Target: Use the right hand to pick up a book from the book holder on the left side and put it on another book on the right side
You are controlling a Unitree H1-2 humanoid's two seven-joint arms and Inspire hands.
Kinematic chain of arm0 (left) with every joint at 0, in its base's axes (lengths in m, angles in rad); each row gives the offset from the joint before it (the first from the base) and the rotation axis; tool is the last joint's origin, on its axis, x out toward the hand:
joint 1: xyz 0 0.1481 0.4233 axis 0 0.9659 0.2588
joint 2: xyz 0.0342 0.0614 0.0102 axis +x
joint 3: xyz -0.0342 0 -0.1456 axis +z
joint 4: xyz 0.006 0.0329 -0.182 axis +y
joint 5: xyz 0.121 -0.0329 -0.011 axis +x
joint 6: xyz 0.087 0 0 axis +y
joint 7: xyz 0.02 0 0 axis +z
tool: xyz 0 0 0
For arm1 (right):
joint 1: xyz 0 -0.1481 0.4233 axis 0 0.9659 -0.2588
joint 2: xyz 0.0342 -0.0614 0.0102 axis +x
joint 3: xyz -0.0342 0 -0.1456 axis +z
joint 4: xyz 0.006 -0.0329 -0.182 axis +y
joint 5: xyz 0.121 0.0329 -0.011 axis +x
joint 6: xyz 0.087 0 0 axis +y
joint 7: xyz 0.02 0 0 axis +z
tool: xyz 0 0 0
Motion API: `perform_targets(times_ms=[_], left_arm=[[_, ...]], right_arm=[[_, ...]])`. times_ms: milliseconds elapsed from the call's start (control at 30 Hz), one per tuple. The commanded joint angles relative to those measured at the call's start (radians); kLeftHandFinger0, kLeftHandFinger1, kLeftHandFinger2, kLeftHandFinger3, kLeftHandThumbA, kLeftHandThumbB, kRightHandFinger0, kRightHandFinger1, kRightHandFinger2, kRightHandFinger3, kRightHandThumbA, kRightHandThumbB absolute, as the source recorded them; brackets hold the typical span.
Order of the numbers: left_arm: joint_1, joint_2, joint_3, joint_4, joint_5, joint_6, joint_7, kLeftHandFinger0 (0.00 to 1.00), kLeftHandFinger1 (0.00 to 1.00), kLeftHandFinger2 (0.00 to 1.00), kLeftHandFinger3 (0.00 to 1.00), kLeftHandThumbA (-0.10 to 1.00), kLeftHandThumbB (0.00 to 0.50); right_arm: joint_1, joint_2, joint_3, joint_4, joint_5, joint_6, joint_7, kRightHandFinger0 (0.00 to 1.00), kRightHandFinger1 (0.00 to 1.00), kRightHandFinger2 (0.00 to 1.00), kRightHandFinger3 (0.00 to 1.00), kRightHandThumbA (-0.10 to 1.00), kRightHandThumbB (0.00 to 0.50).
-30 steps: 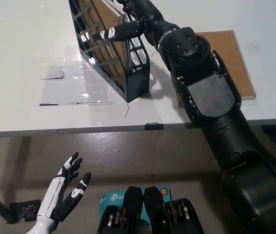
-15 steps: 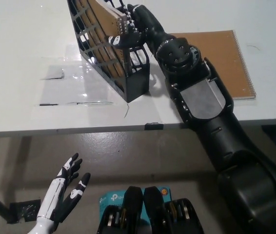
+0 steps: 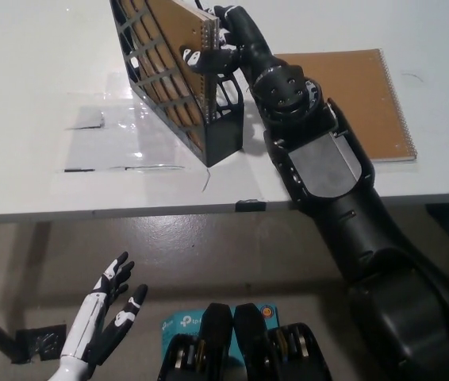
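Right hand (image 3: 223,36) grips the brown book (image 3: 178,32) in the holder (image 3: 220,127) by the table's (image 3: 42,95) near edge; left hand (image 3: 101,317) rests spread below the near edge.

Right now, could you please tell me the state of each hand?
Left hand: open, resting low beside the table, holding nothing.
Right hand: shut on the book in the holder.

Holder wall (image 3: 223,127) flanks book (image 3: 178,32); tabletop (image 3: 50,71) left open.
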Motion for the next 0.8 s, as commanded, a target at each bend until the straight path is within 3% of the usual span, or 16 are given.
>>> perform_targets(times_ms=[0, 33, 67, 100, 133, 200, 267, 400, 767], left_arm=[[-0.009, 0.011, -0.008, -0.017, 0.015, -0.023, -0.005, 1.0, 1.0, 1.0, 1.0, 0.76, 0.028], [-0.008, 0.013, -0.009, -0.019, 0.016, -0.02, -0.006, 1.0, 1.0, 1.0, 1.0, 0.76, 0.027], [-0.01, 0.012, -0.009, -0.017, 0.016, -0.022, -0.005, 1.0, 1.0, 1.0, 1.0, 0.76, 0.025], [-0.012, 0.01, -0.008, -0.01, 0.009, -0.03, -0.005, 1.0, 1.0, 1.0, 1.0, 0.76, 0.019], [-0.016, 0.01, -0.007, -0.005, 0.005, -0.037, -0.005, 1.0, 1.0, 1.0, 1.0, 0.75, 0.017], [-0.016, 0.012, -0.006, -0.004, 0.0, -0.035, -0.009, 1.0, 1.0, 1.0, 1.0, 0.75, 0.009], [-0.015, 0.012, -0.009, -0.002, 0.015, -0.047, -0.001, 1.0, 1.0, 1.0, 1.0, 0.75, 0.001], [-0.016, 0.017, -0.011, -0.006, 0.023, -0.043, -0.003, 1.0, 1.0, 1.0, 1.0, 0.76, 0.0], [-0.018, 0.01, -0.006, 0.0, 0.019, -0.053, 0.005, 1.0, 1.0, 1.0, 1.0, 0.78, 0.0]], right_arm=[[-0.045, 0.014, -0.009, -0.038, 0.012, -0.072, -0.017, 0.0, 0.31, 0.59, 0.37, 0.29, 0.211], [-0.045, 0.016, -0.011, -0.027, 0.01, -0.098, -0.031, 0.0, 0.31, 0.63, 0.44, 0.06, 0.176], [-0.045, 0.017, -0.013, -0.018, 0.01, -0.13, -0.041, 0.0, 0.32, 0.68, 0.5, -0.07, 0.152], [-0.045, 0.017, -0.013, -0.008, 0.008, -0.163, -0.052, 0.0, 0.34, 0.75, 0.67, -0.1, 0.12], [-0.048, 0.018, -0.017, -0.004, 0.008, -0.173, -0.062, 0.0, 0.37, 0.75, 0.76, -0.1, 0.115], [-0.056, 0.032, -0.07, 0.002, 0.069, -0.2, -0.055, 0.0, 0.4, 0.74, 0.77, -0.1, 0.099], [-0.068, 0.049, -0.164, 0.008, 0.189, -0.224, 0.002, 0.0, 0.42, 0.75, 0.77, -0.1, 0.105], [-0.116, 0.076, -0.289, 0.007, 0.279, -0.208, -0.011, 0.0, 0.43, 0.79, 0.74, -0.1, 0.132], [-0.213, 0.063, -0.365, -0.017, 0.281, -0.261, -0.07, 0.0, 0.49, 0.79, 0.78, -0.1, 0.104]])
